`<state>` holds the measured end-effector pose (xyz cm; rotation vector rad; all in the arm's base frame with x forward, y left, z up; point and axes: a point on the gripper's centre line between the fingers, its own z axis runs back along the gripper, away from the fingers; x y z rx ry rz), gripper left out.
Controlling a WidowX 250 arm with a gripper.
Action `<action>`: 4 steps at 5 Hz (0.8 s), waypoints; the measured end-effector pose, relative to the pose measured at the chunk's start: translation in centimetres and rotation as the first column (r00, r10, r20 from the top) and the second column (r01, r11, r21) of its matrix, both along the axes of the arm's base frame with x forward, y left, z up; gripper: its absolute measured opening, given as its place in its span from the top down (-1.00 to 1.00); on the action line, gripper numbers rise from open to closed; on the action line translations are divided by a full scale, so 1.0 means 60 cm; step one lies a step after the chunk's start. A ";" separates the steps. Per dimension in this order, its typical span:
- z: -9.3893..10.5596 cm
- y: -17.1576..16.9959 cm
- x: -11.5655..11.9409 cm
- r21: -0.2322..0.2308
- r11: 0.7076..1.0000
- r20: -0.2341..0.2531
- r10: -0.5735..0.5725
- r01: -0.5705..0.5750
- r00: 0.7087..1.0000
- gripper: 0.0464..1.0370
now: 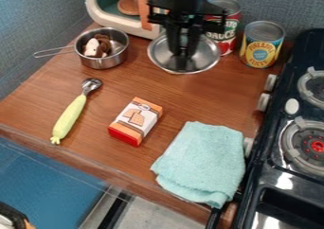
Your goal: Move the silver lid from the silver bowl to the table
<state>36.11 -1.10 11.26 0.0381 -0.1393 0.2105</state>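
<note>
**While the silver saucepan sits left, your gripper points down into the silver lid**

You have the lid near the red-labelled can; whether your gripper is clenched or released, you cannot tell.

Scoop, yel.-grn. handle: lies beside orange/wht. box. Teal cloth: folded, btwn. box & blk. stove. Red-label can, yel.-label can: upright, adj., at rear. Wht. toy oven: rear corner.

High slanted view down onto wooden counter, stove along right edge
</note>
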 end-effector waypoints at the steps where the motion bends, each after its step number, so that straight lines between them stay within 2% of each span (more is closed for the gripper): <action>1: 0.008 -0.012 0.011 -0.002 1.000 0.020 -0.014 0.014 1.000 0.52; 2: -0.024 -0.009 0.018 0.013 1.000 -0.019 -0.017 0.017 1.000 0.52; 3: -0.033 -0.005 0.029 0.029 0.999 -0.007 -0.023 0.024 1.000 0.52; 4: -0.052 -0.007 0.034 0.027 0.999 -0.021 -0.020 0.020 1.000 0.52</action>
